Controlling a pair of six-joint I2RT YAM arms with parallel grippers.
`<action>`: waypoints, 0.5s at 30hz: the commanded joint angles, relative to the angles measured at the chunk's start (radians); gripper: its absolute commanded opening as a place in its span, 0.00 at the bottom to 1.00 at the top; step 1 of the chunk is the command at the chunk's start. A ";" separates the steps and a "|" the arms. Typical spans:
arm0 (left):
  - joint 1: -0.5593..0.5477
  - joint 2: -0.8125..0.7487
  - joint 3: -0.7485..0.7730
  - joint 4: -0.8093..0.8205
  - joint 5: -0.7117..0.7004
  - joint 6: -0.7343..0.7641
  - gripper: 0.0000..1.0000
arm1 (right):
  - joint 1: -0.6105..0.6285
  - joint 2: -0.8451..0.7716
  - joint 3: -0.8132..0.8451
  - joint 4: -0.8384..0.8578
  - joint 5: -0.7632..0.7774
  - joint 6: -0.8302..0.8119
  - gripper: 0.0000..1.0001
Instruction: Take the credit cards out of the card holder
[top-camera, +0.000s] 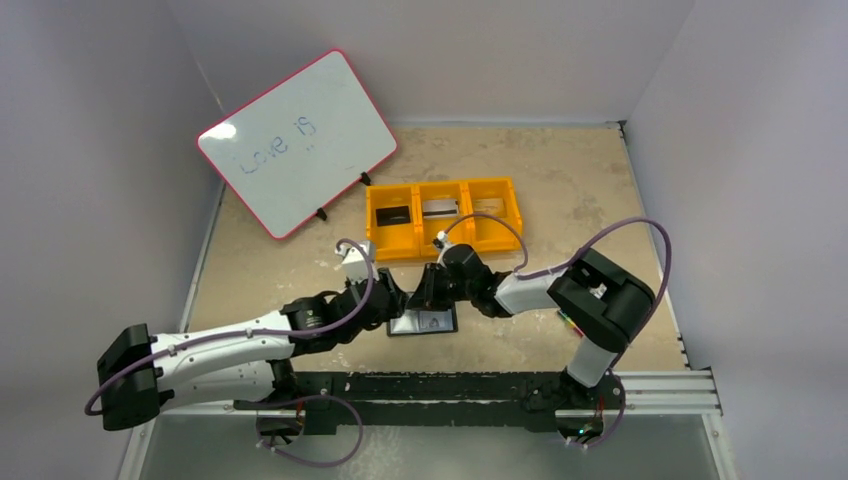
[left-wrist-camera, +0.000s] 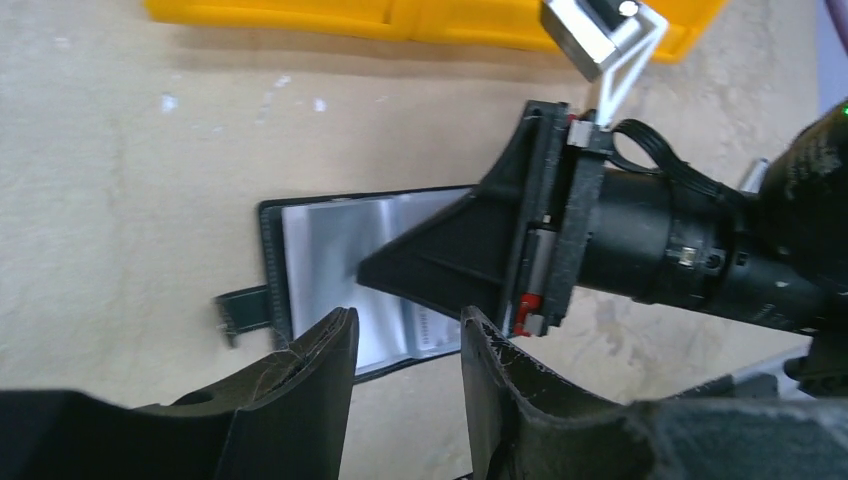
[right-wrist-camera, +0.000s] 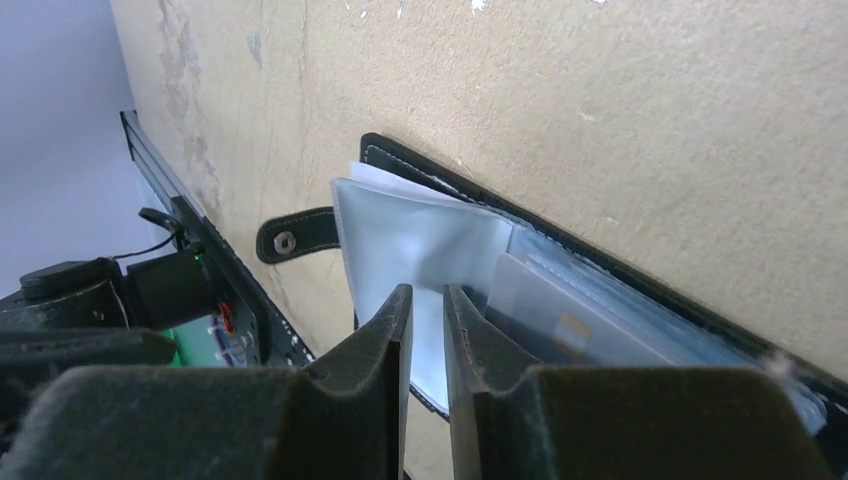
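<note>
Beige table (top-camera: 560, 180) is carrying a pink-rimmed whiteboard (top-camera: 295, 140) leaning at rear left and an orange tray (top-camera: 400, 248) at centre, with three credit cards (top-camera: 440, 208) lying one per compartment. Nearer the arms, the card holder (top-camera: 425, 322) is lying open, sleeves up. Left gripper (left-wrist-camera: 405, 320) is hovering released over its edge. Right gripper (right-wrist-camera: 427, 292) is pressing on the sleeves with fingers nearly together; a grasp cannot be confirmed. A grey card (right-wrist-camera: 570, 320) is sitting in one sleeve

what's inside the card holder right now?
Card holder lies open: clear sleeves, one grey card tucked in one. Sleeves underneath are covered by the top one and the right gripper; more cards can't be ruled out.
</note>
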 joint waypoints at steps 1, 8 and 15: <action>-0.002 0.057 -0.005 0.243 0.106 0.056 0.41 | 0.005 -0.078 -0.039 0.035 0.062 0.011 0.20; -0.001 0.169 -0.027 0.326 0.072 -0.041 0.30 | 0.003 -0.254 -0.104 -0.019 0.169 0.074 0.23; -0.001 0.266 0.004 0.342 0.085 -0.038 0.30 | 0.004 -0.432 -0.153 -0.252 0.365 0.139 0.27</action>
